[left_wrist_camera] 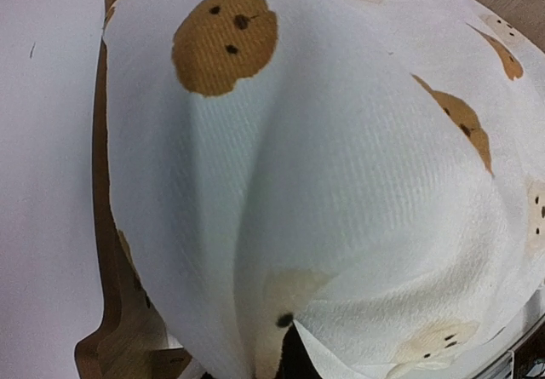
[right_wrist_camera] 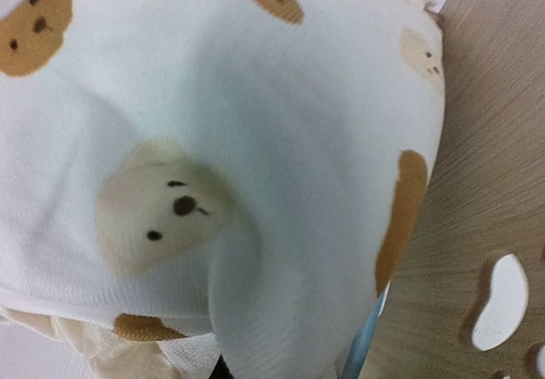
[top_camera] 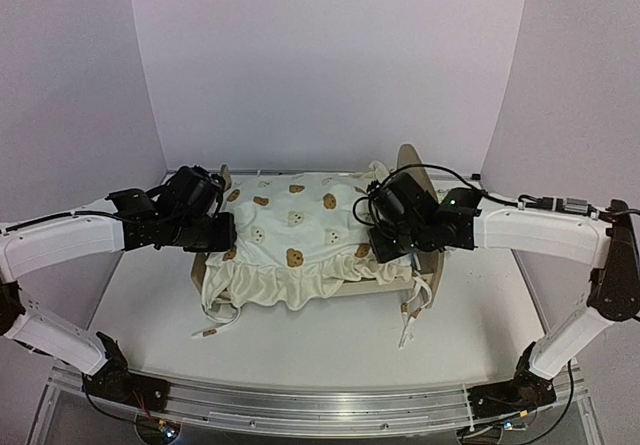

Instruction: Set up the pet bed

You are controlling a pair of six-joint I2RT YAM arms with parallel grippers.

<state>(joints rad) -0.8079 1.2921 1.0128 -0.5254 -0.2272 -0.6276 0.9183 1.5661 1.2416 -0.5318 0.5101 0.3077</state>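
Observation:
The pet bed (top_camera: pixel 411 168) stands mid-table, its tall headboard to the right and its low footboard (top_camera: pixel 223 177) to the left. A cream bear-print quilt (top_camera: pixel 295 215) covers it, the ruffle hanging over the near side. My left gripper (top_camera: pixel 222 235) is at the quilt's left end, shut on a raised fold of quilt (left_wrist_camera: pixel 255 251); its fingers are buried under cloth. My right gripper (top_camera: pixel 385 237) is at the headboard end, shut on a gathered fold of quilt (right_wrist_camera: pixel 281 294). The headboard (right_wrist_camera: pixel 494 140) and a blue sliver of mattress (right_wrist_camera: pixel 364 341) show beside it.
Quilt ties and ruffle (top_camera: pixel 405 325) trail onto the white table (top_camera: pixel 320 350) in front of the bed. Pale walls close in the back and both sides. Wooden side rail (left_wrist_camera: pixel 104 226) runs beside the left gripper.

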